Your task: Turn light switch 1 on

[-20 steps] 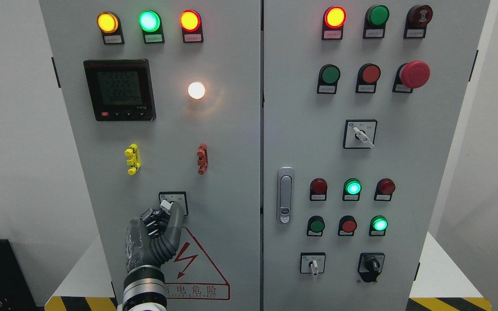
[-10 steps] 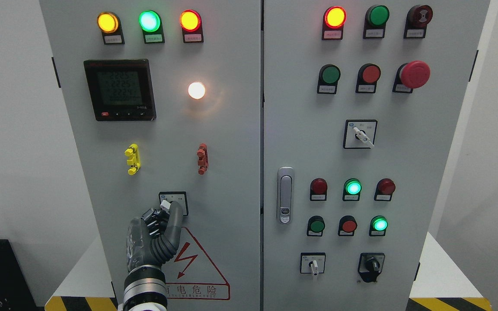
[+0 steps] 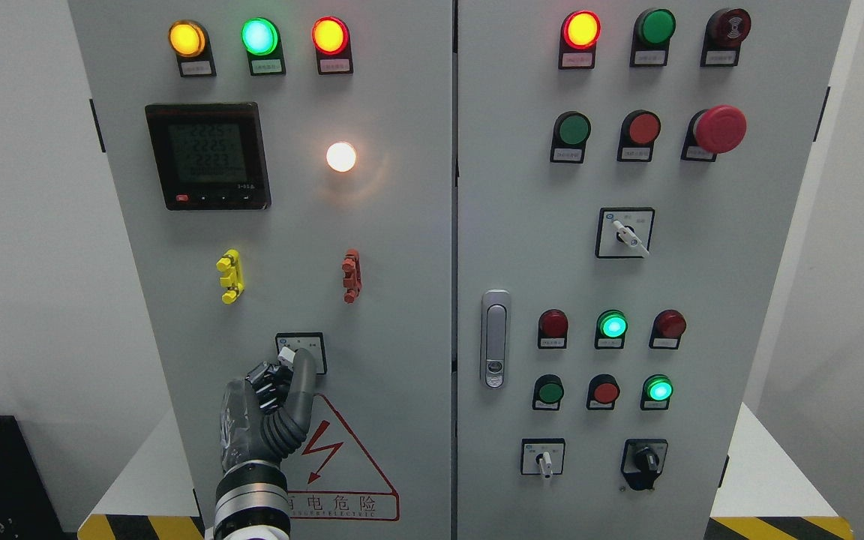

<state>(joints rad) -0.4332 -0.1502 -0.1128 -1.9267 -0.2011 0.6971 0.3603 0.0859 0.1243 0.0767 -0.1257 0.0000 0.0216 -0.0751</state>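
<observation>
Left hand [image 3: 271, 409] up from bottom edge left of middle, grey-gloved, fingers [image 3: 304, 375] curled and pinched around white lever of light switch 1 [image 3: 301, 352]; lever mostly hidden by fingertips, only its white tip peeking at upper left, tilted toward upper left. Switch on small square plate with black border, low on left door of grey control cabinet [image 3: 402, 300], directly above red triangle warning sticker [image 3: 342, 465], which wrist partly covers. Higher on same door: yellow clip [image 3: 229, 276] and red clip [image 3: 352, 276] side by side, well apart; above them black digital meter [image 3: 208, 156] with lit readout, and to its right a round white lamp [image 3: 341, 157] glowing bright with warm halo on panel. Top row, lit: amber lamp [image 3: 187, 39], green lamp [image 3: 259, 36], red lamp [image 3: 330, 35]. Right door: silver door handle [image 3: 495, 339] near centre seam, rows of red and green buttons, red mushroom button [image 3: 720, 129], three more rotary selectors. Yellow-black hazard tape [image 3: 139, 527] along floor at both bottom corners. Right hand out of frame.
</observation>
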